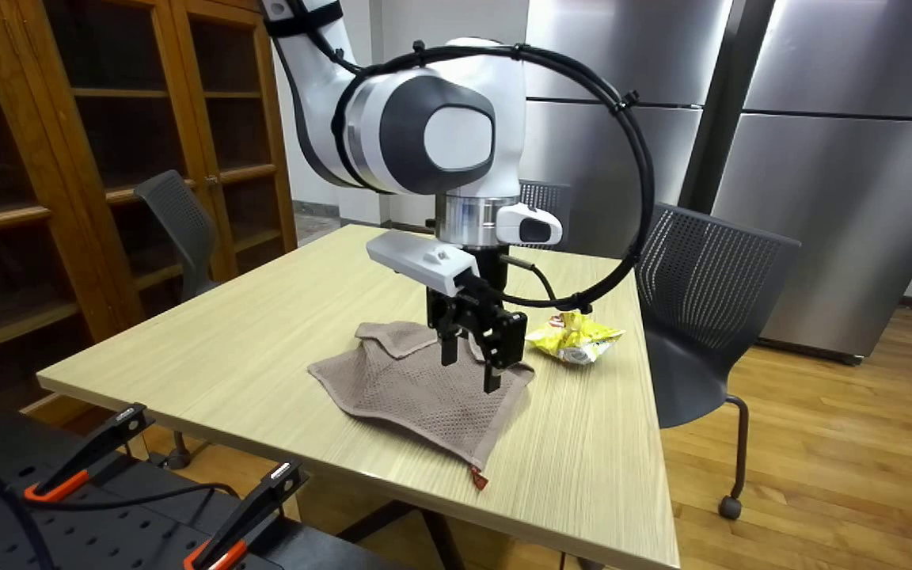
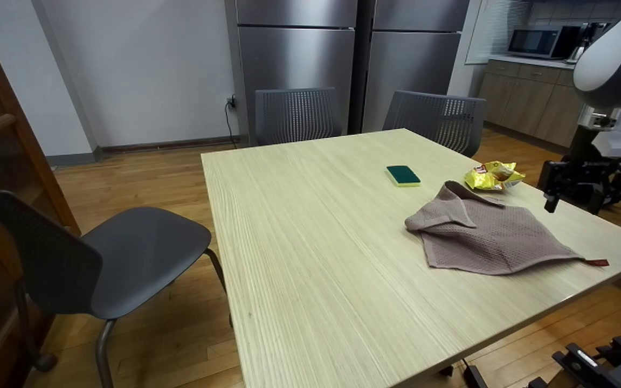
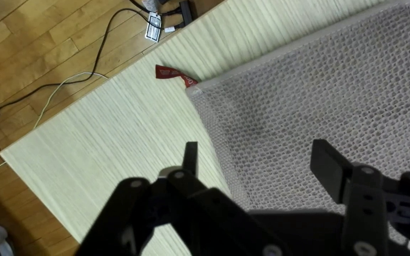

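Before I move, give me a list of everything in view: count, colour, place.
table: one, pale wood, at the centre
cloth: one, greyish brown, on the table
tag: one, red, at a cloth corner
crumpled bag: one, yellow, on the table beside the cloth
sponge: one, green and yellow, on the table
chairs: three, dark grey, around the table
fridges: two, silver, beyond two chairs
glass-fronted cabinet: one, brown, behind one chair
microwave: one, silver and black, on the background counter
clamps: at least two, black and orange, on the dark perforated surface
floor cables: at least two, black and pale, past the table edge
arm: one, white and grey, above the table
claw: one, black, open, above the cloth's edge
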You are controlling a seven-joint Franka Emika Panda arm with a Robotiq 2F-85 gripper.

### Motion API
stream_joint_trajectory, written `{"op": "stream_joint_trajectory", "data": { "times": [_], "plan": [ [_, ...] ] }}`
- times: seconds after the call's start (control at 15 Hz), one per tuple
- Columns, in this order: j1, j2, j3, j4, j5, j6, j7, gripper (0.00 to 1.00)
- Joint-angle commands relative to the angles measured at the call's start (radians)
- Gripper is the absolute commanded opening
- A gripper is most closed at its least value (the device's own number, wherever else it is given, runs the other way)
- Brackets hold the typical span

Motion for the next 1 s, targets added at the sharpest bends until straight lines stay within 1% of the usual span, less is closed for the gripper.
{"op": "stream_joint_trajectory", "data": {
  "times": [0.0, 0.47, 0.93],
  "plan": [
    [0.001, -0.012, 0.009, 0.012, -0.006, -0.005, 0.014, 1.0],
    [-0.024, 0.001, 0.094, 0.077, 0.1, -0.025, -0.032, 1.0],
    [-0.001, 0.04, 0.161, 0.146, 0.196, -0.047, 0.009, 1.0]
  ]
}}
